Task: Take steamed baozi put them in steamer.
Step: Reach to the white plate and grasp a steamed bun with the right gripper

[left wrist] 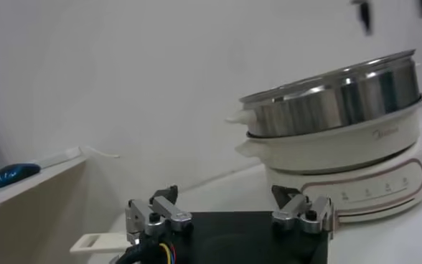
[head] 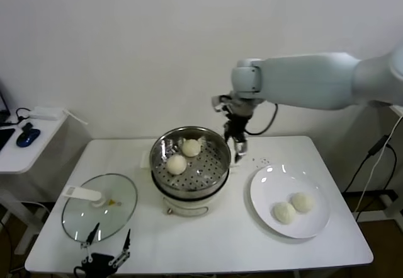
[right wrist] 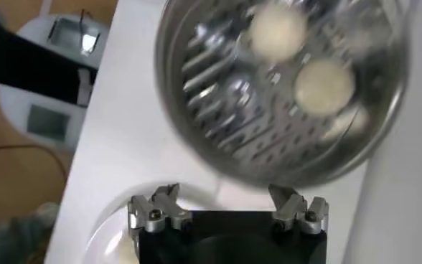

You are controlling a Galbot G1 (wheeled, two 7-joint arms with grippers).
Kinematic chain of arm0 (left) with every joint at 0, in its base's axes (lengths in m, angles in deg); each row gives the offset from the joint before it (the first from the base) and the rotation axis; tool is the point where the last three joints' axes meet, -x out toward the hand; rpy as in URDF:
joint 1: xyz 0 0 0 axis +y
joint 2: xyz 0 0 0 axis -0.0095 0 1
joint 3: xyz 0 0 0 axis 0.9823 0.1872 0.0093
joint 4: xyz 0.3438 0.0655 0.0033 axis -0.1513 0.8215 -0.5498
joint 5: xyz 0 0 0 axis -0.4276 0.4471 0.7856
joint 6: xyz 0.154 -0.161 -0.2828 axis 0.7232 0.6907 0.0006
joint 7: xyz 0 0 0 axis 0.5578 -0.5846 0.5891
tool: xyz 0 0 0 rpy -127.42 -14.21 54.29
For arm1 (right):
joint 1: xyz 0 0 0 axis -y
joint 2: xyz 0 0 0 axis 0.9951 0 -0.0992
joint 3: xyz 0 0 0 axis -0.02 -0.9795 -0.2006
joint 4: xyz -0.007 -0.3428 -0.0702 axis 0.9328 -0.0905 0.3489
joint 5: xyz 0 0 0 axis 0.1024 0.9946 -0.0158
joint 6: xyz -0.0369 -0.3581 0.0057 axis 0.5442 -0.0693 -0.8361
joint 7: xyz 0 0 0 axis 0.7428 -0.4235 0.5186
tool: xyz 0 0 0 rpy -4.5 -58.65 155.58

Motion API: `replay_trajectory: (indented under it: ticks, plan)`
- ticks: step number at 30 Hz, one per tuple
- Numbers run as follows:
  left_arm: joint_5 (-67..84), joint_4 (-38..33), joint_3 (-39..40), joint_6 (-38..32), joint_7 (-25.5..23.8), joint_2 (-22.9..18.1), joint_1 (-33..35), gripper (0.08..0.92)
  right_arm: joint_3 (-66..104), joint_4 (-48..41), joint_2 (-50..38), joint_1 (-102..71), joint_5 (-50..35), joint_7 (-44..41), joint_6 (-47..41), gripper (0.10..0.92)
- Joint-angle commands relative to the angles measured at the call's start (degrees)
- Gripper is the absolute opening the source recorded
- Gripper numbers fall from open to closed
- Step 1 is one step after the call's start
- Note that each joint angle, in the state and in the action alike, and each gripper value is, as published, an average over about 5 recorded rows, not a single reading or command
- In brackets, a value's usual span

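The steel steamer [head: 217,158] stands on its cream pot base in the middle of the table and holds two baozi [head: 177,164] [head: 191,147]. Two more baozi [head: 284,212] [head: 303,202] lie on the white plate [head: 267,190] at the right. My right gripper [head: 238,145] hangs open and empty above the steamer's right rim. In the right wrist view the steamer [right wrist: 218,115] with two baozi [right wrist: 324,86] [right wrist: 277,30] lies past the open gripper [right wrist: 225,201]. My left gripper [head: 108,248] is open and empty at the table's front left edge; its wrist view shows the steamer [left wrist: 333,97] from the side.
A round glass lid [head: 119,199] with a white handle lies on the table left of the steamer. A side table [head: 28,140] with a blue mouse stands at the far left. The wall is close behind the table.
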Motion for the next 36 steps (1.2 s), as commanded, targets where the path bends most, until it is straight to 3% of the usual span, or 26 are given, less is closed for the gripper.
replay_trajectory:
  ticks: [1,15,36]
  plan:
    - [-0.25,0.20,0.06,0.00,0.07,-0.19,0.01,0.823,-7.05,12.18,-17.66,-0.43,13.19,3.08,0.74,0.823]
    - [-1.50,0.56,-0.12,-0.01,0.20,-1.33,0.05,0.823,6.71,7.37,-27.54,-22.60,25.90,8.70,-0.38,0.823]
    - [-2.36,1.17,-0.11,0.15,0.25,-1.81,0.01,0.823,18.81,1.24,-26.27,-35.32,28.90,10.77,-1.49,0.823]
